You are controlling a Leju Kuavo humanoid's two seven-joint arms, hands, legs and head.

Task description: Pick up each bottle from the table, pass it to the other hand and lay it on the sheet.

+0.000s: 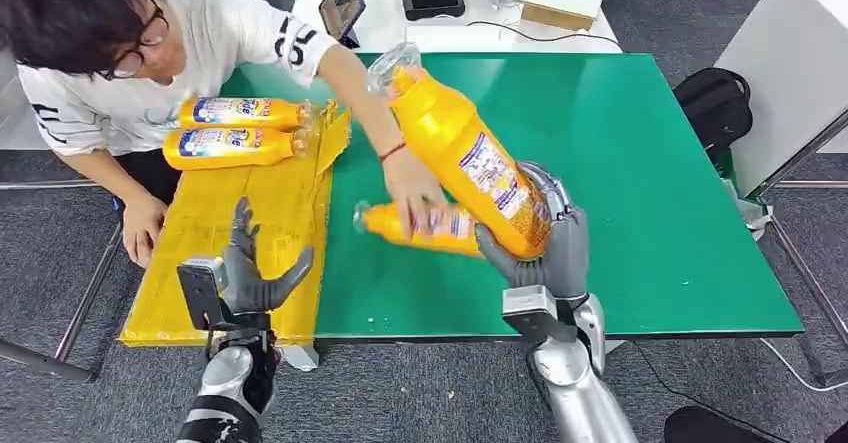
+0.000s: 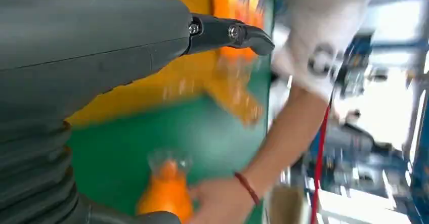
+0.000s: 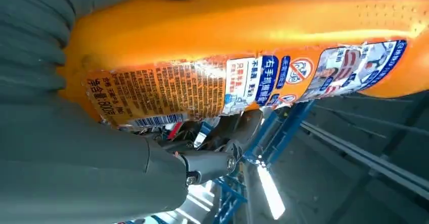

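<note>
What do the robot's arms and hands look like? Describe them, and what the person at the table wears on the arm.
Both arms are silver metal tubes with dark joints. The left hand and right hand are grey with darker fingers; each wrist carries a dark boxy block. The wrist views show a ribbed grey cover. The person wears a white short-sleeved shirt with black print and a red wrist cord.

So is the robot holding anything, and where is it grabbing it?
Yes: the right hand grips a yellow bottle around its bottom end, cap tilted up. The left hand holds nothing.
</note>
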